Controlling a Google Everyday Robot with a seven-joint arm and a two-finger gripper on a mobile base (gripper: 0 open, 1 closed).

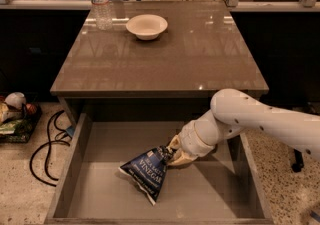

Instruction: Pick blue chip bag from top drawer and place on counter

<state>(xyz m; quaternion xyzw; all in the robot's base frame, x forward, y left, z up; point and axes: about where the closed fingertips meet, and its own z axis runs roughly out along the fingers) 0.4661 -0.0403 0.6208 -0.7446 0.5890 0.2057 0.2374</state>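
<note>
The blue chip bag (149,171) hangs tilted inside the open top drawer (105,179), its lower corner close to the drawer floor. My gripper (170,155) is shut on the bag's upper right corner, reaching in from the right on the white arm (250,119). The counter (165,54) lies above and behind the drawer, glossy grey-brown.
A white bowl (146,26) and a clear water bottle (100,1) stand at the back left of the counter. Black cables (47,144) and a basket of items (14,114) lie on the floor to the left of the drawer.
</note>
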